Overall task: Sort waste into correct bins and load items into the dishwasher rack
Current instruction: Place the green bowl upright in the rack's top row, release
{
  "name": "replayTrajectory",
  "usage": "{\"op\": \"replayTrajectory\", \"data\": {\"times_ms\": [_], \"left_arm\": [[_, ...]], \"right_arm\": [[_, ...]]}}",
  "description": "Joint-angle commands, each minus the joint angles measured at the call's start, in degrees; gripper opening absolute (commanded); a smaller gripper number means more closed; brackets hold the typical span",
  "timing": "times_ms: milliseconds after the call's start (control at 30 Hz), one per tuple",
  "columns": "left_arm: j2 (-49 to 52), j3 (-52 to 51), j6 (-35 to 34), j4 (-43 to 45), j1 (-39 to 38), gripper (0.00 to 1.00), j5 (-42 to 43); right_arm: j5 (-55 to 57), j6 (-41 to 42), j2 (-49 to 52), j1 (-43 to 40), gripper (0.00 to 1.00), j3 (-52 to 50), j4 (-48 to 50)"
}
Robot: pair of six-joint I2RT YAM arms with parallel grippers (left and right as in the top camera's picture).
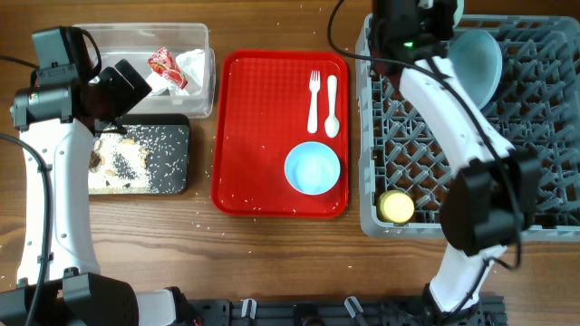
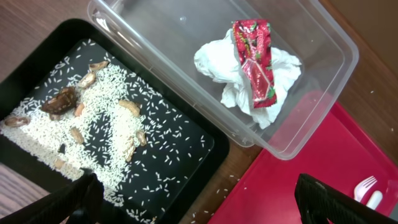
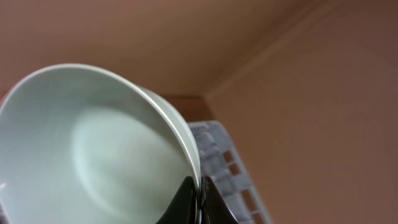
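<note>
Over the rack (image 1: 544, 127), right jaws clamp the pale bowl (image 3: 93, 149); left jaws gape empty.

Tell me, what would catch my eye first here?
The bright red tray mid-table, carrying a blue bowl and white cutlery. On the right, the big grey rack, where the right gripper pinches the rim of a pale bowl. On the left, rice scattered over a black tray.

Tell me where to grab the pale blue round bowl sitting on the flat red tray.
Pinch the rim of the pale blue round bowl from straight above, across its wall. It sits upright and open on the flat red tray, likely too wide to span. Take the near edge, away from the white plastic spoon.
</note>
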Motion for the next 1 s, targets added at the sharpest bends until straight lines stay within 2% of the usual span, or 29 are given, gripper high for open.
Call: {"op": "replayTrajectory", "data": {"times_ms": [0,100,233,467,633,667,700,733,800,867,967], "left_arm": [[-0.1,0.4,-0.1,0.0,0.2,1.00,0.1],[-0.1,0.4,-0.1,0.0,0.2,1.00,0.1],[-0.1,0.4,-0.1,0.0,0.2,1.00,0.1],[-0.1,0.4,-0.1,0.0,0.2,1.00,0.1],[-0.1,0.4,-0.1,0.0,0.2,1.00,0.1],[-0.1,0.4,-0.1,0.0,0.2,1.00,0.1],[-0.1,0.4,-0.1,0.0,0.2,1.00,0.1],[-0.1,0.4,-0.1,0.0,0.2,1.00,0.1],[-0.1,0.4,-0.1,0.0,0.2,1.00,0.1],[-0.1,0.4,-0.1,0.0,0.2,1.00,0.1],[-0.1,0.4,-0.1,0.0,0.2,1.00,0.1]], "right_arm": [[7.1,-11.1,4.9,0.2,0.04,0.1,3.0],[6.5,-10.8,7.3,0.9,0.04,0.1,2.3],[-1.3,-10.7,7.6,3.1,0.04,0.1,-2.3],[-2.1,-10.9,7.6,3.9,0.04,0.1,-5.9],[-2.6,-12.7,7.6,9.4,0.05,0.1,-6.0],[-2.6,-12.7,7.6,10.0,0.08,0.1,-6.1],[-2.6,-12.9,7.6,10.7,0.18,0.1,-6.2],[-2.6,-12.9,7.6,11.4,0.42,0.1,-6.2],[-2.8,-12.2,7.6,12.5,0.68,0.1,-5.7],[-4.3,-12.2,7.6,13.3,0.76,0.1,-5.6],[-5.4,-8.7,6.8,13.8,0.78,0.1,-5.6]]}}
